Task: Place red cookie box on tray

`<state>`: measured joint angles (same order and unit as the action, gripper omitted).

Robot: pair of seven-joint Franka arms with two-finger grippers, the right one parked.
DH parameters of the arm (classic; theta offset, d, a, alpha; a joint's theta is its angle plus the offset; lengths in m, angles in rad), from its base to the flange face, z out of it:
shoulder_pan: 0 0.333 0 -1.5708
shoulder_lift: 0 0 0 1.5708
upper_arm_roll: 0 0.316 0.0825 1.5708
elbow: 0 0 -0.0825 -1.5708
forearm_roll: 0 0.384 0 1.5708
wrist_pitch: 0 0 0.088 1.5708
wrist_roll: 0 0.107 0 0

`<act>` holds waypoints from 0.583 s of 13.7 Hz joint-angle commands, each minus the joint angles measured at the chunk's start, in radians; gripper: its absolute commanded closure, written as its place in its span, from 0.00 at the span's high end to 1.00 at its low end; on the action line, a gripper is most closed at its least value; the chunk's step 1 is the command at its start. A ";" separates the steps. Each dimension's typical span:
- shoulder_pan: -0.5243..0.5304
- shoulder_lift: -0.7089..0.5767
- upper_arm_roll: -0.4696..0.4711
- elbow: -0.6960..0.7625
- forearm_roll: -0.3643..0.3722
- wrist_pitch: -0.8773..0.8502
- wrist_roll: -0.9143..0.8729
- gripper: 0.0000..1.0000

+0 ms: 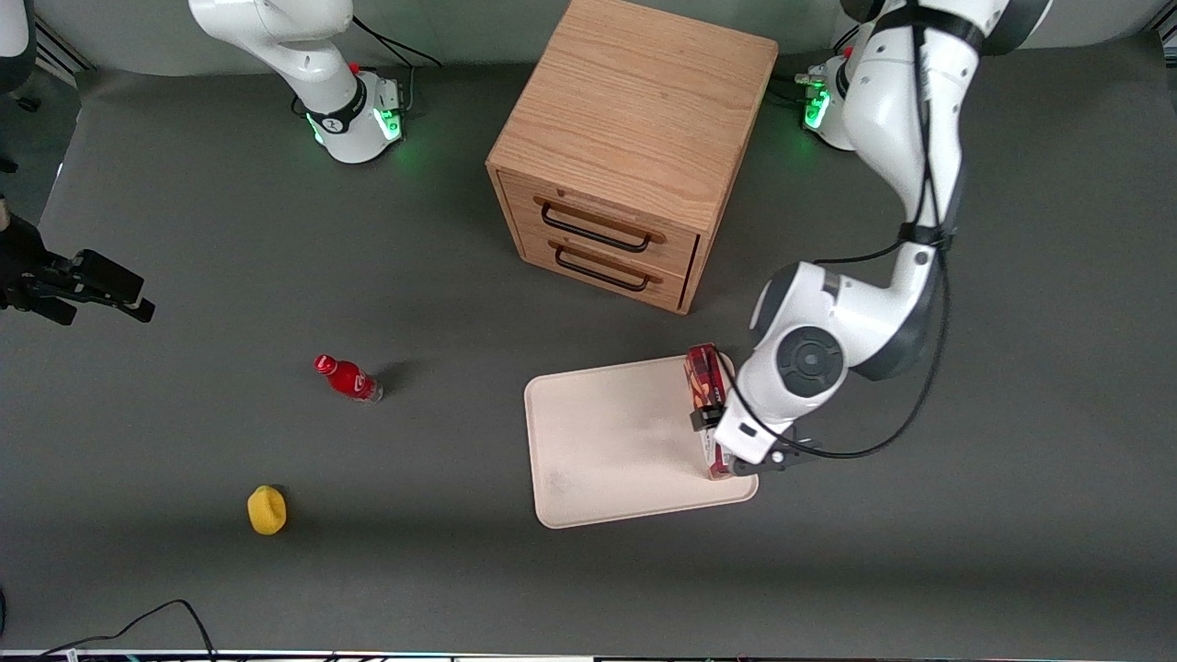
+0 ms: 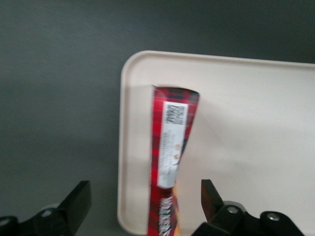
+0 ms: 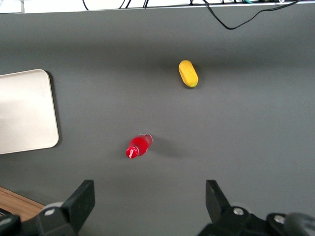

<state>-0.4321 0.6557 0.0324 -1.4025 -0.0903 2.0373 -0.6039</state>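
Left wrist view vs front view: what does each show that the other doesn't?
Only the left wrist view: the gripper with fingers open, one on each side of the red cookie box, not touching it, plus the box's white label. Only the front view: the wooden drawer cabinet, small red bottle, yellow object and the working arm hiding the gripper. Both: the box lying on the tray along its rim at the working arm's end.

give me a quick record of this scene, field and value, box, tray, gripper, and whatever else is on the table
box: red cookie box lies on the tray, along its edge toward the working arm's end
tray: cream tray, in front of the wooden drawer cabinet
gripper: left gripper open, above the box, fingers apart on either side, not touching it
other items: red bottle and yellow object, toward the parked arm's end
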 commanded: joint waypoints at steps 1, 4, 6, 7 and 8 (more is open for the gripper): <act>0.064 -0.118 -0.003 -0.015 0.011 -0.138 0.068 1.00; 0.153 -0.221 -0.002 -0.024 0.011 -0.245 0.206 1.00; 0.203 -0.281 0.001 -0.036 0.015 -0.293 0.278 1.00; 0.232 -0.304 0.001 -0.039 0.021 -0.322 0.324 1.00; 0.254 -0.326 0.001 -0.049 0.035 -0.345 0.375 1.00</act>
<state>-0.2111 0.3874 0.0402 -1.4048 -0.0801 1.7256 -0.3076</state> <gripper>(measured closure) 0.000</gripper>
